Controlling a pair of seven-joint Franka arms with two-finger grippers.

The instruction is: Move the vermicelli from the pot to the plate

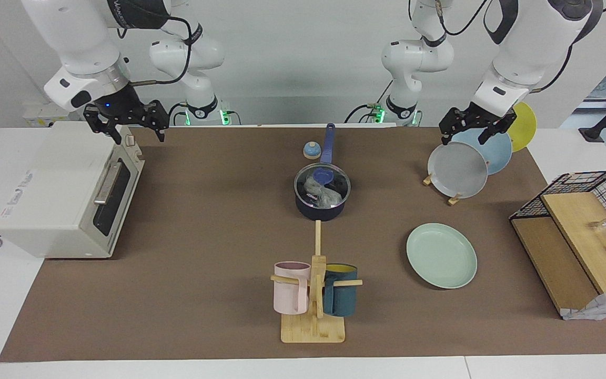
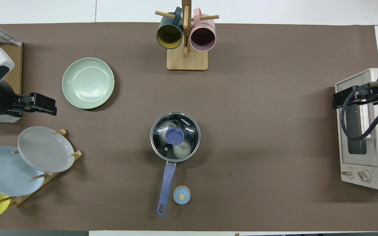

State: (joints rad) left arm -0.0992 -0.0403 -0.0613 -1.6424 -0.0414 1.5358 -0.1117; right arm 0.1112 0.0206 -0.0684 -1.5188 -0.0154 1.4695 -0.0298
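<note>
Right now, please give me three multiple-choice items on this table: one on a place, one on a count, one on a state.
1. Where is the vermicelli?
A. in the pot
B. on the mint-green plate
C. in the pink mug

2. How many plates stand in the wooden plate rack?
A. one
B. three
C. five

3. The pot's glass lid is:
A. on the pot
B. on the toaster oven
C. held by a gripper

Key: 1 A, strands show under the lid; 2 B, grey, light blue, yellow; 3 A, it covers the pot.

Pot [image 1: 320,206]: dark navy, blue handle. Plate [image 1: 441,256]: pale mint green. Vermicelli [image 1: 317,190]: whitish; table mat [image 1: 203,221]: plain brown.
</note>
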